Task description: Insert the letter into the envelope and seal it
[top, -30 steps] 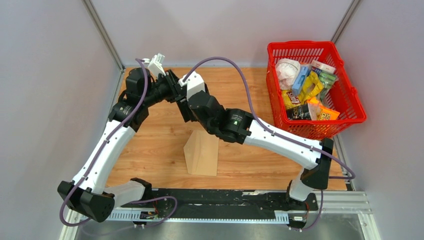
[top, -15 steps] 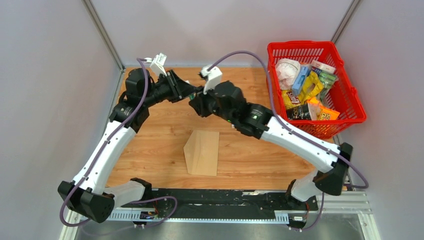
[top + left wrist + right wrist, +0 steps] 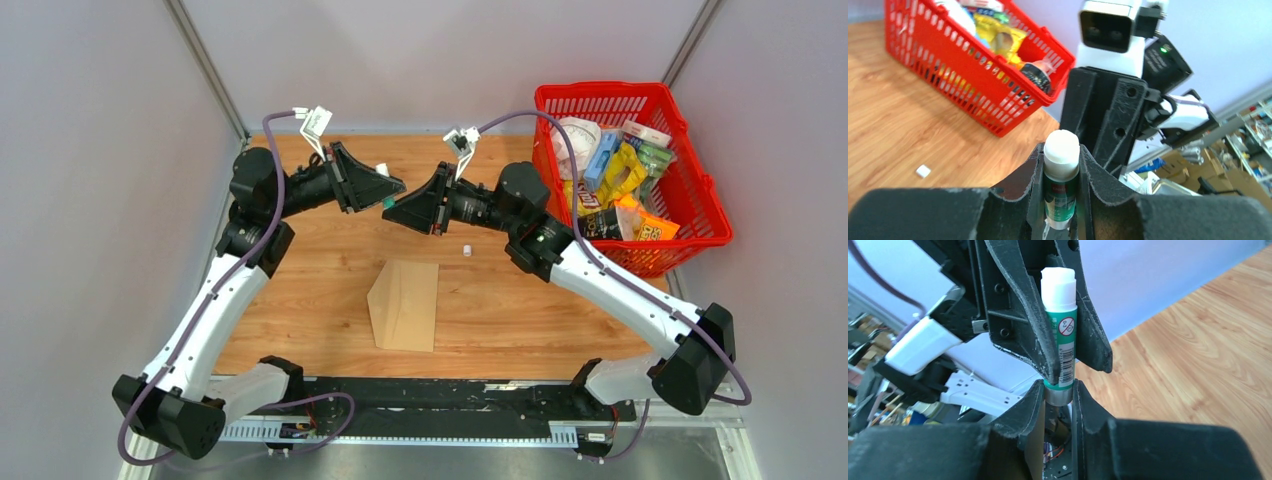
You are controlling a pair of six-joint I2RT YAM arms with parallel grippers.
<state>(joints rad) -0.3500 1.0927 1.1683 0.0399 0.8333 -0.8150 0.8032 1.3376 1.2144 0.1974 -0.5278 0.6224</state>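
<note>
The tan envelope (image 3: pixel 405 303) lies flat on the wooden table, flap side to the left. The letter is not in view. Both grippers meet in the air above the table's far middle. My left gripper (image 3: pixel 392 190) is shut on the green body of an uncapped glue stick (image 3: pixel 386 203). In the left wrist view the stick (image 3: pixel 1061 180) stands between my fingers with its white tip up. My right gripper (image 3: pixel 394 212) is shut on the stick's grey base end (image 3: pixel 1058 392), just below the left fingers (image 3: pixel 1018 315).
A red basket (image 3: pixel 600 90) full of snack packets stands at the back right and also shows in the left wrist view (image 3: pixel 973 85). A small white piece (image 3: pixel 466 248) lies on the wood right of the envelope. Grey walls enclose the table.
My right arm has swung its elbow out to the right. Its wrist has turned, and its gripper stays at the left gripper on the glue stick. The left arm shifted slightly.
</note>
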